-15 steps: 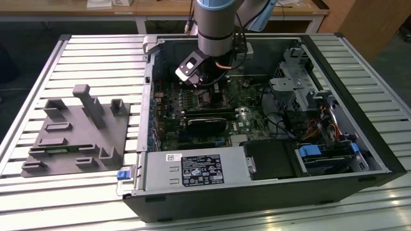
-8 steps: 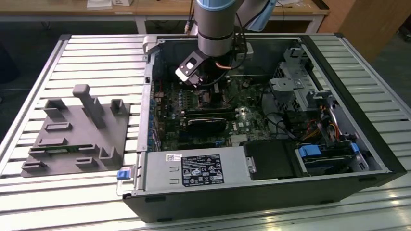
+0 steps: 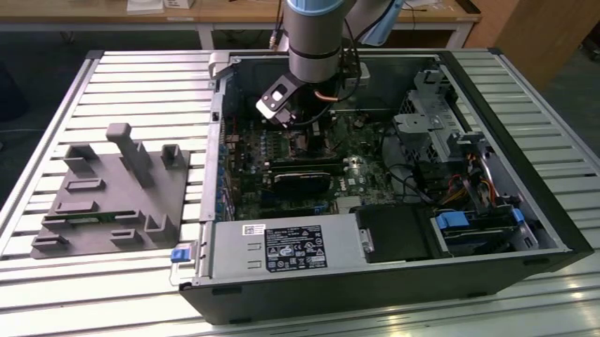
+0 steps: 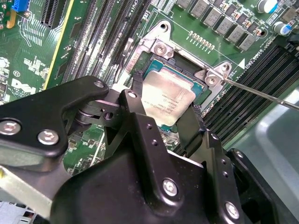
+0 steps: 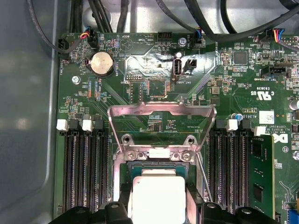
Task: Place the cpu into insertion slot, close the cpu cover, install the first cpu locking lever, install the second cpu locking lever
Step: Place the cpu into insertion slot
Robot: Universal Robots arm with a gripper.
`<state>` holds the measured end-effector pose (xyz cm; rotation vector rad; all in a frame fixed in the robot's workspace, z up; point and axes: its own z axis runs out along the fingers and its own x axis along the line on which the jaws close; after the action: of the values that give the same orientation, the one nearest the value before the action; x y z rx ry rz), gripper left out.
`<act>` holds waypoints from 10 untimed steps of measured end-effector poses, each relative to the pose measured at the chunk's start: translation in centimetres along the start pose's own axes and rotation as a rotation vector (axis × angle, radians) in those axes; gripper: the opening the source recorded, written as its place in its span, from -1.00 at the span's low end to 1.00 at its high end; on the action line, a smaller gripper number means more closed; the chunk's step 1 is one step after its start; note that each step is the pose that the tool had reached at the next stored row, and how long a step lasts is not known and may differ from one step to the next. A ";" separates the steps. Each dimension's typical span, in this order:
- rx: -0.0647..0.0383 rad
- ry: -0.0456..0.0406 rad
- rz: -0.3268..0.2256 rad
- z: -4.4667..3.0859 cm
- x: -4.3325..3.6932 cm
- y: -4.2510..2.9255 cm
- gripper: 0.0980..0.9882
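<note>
- Exterior view: the arm reaches down into the open computer case, with the gripper low over the board.
- Second wrist view: the gripper clasps the cpu from two sides, right on the insertion slot.
- First wrist view: the cpu cover stands open and a locking lever is free. I judge that closing the cover and both levers are not yet done.

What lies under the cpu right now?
The insertion slot: its silvery rim and dark inner edge show around the cpu, which the gripper holds by two sides. The slot's centre is covered by the cpu, so its contacts cannot be seen.
</note>
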<state>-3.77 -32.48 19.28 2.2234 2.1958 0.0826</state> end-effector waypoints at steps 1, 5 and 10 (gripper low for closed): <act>0.000 0.0000 0.000 0.00 0.00 0.00 -0.01; 0.000 0.0001 0.000 0.02 0.00 0.00 0.15; 0.000 0.0001 0.000 0.03 0.00 0.00 0.15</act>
<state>-3.77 -32.48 19.24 2.2234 2.1959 0.0828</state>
